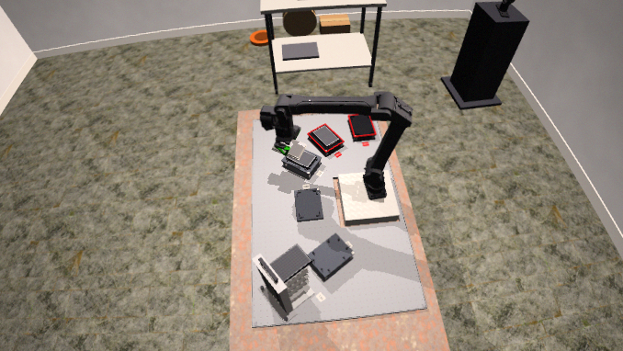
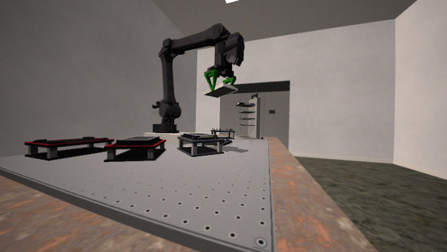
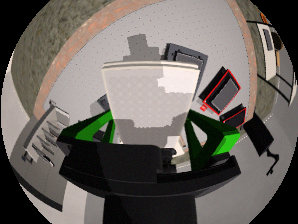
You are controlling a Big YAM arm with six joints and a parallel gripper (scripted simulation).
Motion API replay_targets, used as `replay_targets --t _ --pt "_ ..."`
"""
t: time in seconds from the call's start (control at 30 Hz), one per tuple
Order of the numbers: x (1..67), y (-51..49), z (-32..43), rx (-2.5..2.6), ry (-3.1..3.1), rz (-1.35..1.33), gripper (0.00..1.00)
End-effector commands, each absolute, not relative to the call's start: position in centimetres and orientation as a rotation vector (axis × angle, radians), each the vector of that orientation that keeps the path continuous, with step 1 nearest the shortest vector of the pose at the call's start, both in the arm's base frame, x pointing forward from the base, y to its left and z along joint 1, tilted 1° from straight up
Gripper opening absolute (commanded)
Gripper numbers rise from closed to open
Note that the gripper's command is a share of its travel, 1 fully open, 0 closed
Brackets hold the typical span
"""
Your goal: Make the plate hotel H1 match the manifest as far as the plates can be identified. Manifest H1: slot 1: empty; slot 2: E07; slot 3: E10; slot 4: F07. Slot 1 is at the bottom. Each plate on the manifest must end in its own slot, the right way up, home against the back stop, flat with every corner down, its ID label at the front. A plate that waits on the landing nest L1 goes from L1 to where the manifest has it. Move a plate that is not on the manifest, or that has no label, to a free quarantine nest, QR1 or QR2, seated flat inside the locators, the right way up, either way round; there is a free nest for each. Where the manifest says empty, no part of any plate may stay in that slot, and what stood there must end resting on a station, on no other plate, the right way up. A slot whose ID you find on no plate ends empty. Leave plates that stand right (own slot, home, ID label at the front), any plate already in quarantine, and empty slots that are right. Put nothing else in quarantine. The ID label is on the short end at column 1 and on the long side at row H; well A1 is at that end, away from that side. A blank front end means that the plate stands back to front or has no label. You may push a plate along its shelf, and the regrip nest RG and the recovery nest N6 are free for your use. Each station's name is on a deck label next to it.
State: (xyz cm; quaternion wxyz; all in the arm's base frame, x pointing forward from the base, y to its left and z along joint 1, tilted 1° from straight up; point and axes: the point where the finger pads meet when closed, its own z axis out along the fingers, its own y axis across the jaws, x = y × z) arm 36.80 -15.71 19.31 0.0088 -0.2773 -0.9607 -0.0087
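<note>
My gripper [image 2: 220, 80], with green fingers, is shut on a light grey well plate [image 2: 221, 90] across its width and holds it high above the deck, slightly tilted. In the top view the plate [image 1: 298, 151] hangs over a black nest [image 1: 301, 165] at the deck's far left; that nest [image 2: 201, 142] seems to carry a dark plate. The wrist view shows the plate [image 3: 152, 99] between the fingers; no label is readable. The plate hotel H1 [image 1: 285, 276] stands at the near left corner, far from the gripper.
Two red-edged quarantine nests stand at the far end: one [image 1: 325, 138] holds a plate, the other [image 1: 361, 126] looks bare. A dark nest [image 1: 308, 204] sits mid-deck and another [image 1: 331, 255] beside the hotel. The arm's base stands on a white block [image 1: 368, 198].
</note>
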Motion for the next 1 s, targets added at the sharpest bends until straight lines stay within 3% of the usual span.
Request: replay_targets --t 0.0,0.97 --pt "38.5 -18.3 21.6 -0.891 -3.059 -0.01 0.86" --pt "31.1 -23.7 20.5 -1.521 -2.765 -0.009 0.86"
